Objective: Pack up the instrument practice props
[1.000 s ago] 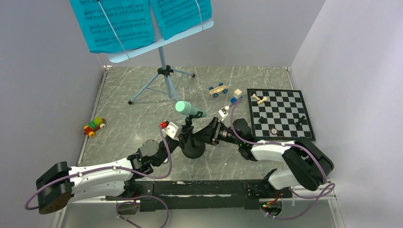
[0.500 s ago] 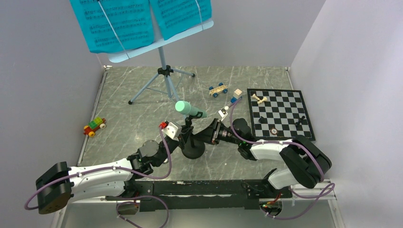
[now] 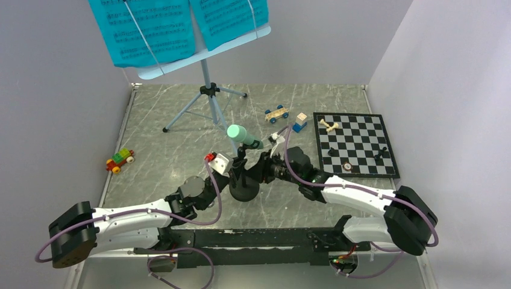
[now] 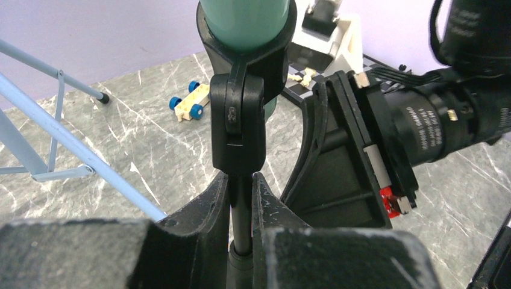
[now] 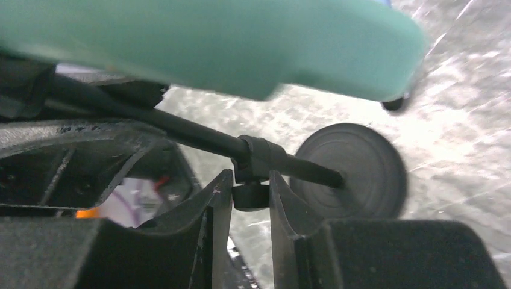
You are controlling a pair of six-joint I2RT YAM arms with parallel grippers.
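Now the right gripper (image 5: 250, 197) crowds the stand (image 3: 244, 190) — microphone (image 3: 240, 133) shifted back.

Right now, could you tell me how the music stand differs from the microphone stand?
The music stand is pale blue on tripod legs; the microphone stand is black on a round base. The music stand carries turquoise sheets, the microphone stand a mint-green microphone. The music stand is untouched; the left gripper and the right gripper both clamp the microphone stand. Both have slim poles.

We count one music stand (image 3: 208, 75), two music sheets (image 3: 144, 30), one microphone (image 3: 240, 133), one microphone stand (image 3: 244, 189), one chessboard (image 3: 361, 135), two toy cars (image 3: 276, 113), two blocks (image 3: 300, 122).
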